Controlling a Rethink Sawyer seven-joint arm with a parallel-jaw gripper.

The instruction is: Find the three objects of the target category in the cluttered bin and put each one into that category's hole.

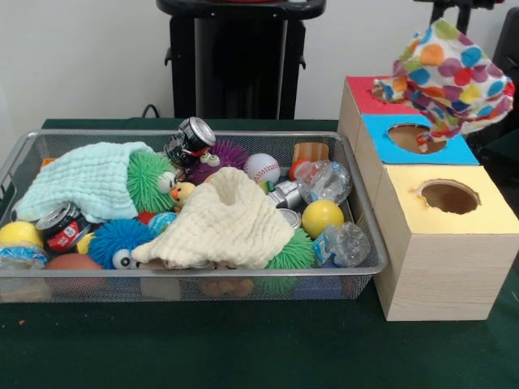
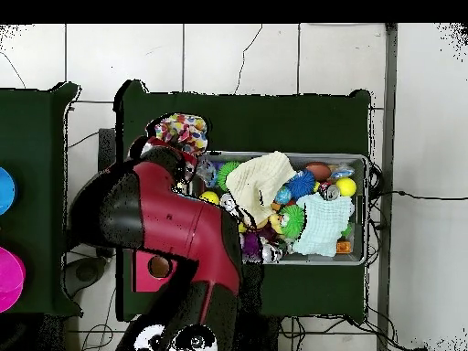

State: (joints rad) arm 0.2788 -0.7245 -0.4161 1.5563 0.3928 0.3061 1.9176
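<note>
**Spotted cloth aloft over the boxes, yellow hole waiting below**

Nearest the front camera, on the green bench (image 1: 203,340), stands the pale wooden box with the yellow top, and its round rough-edged hole (image 1: 448,197) is open and empty. Beside it, just to the left in that view, the cluttered bin (image 1: 195,279) holds a cream waffle towel (image 1: 227,223) draped over rubbery toys, a yellow ball (image 1: 322,217), crushed plastic bottles and cans, with a mint-green towel (image 1: 85,180) at its far-left end. No other spotted cloth shows in the basket; any remaining ones are probably buried.

Farther back, above the blue-topped box (image 1: 418,139) and the red one behind it, a spotted cloth (image 1: 450,73) hangs bunched in the air, its lower folds trailing toward the blue cutout. From overhead it sits (image 2: 183,131) just past the red arm (image 2: 174,228). The fingers themselves are hidden in the fabric, so I cannot tell whether they are clamped on it, though its hanging shape suggests so.

The cloth looks light, limp and not fragile. It will likely drape and snag on the ragged rim, so a pinch at a gathered middle fold suits it best.
</note>
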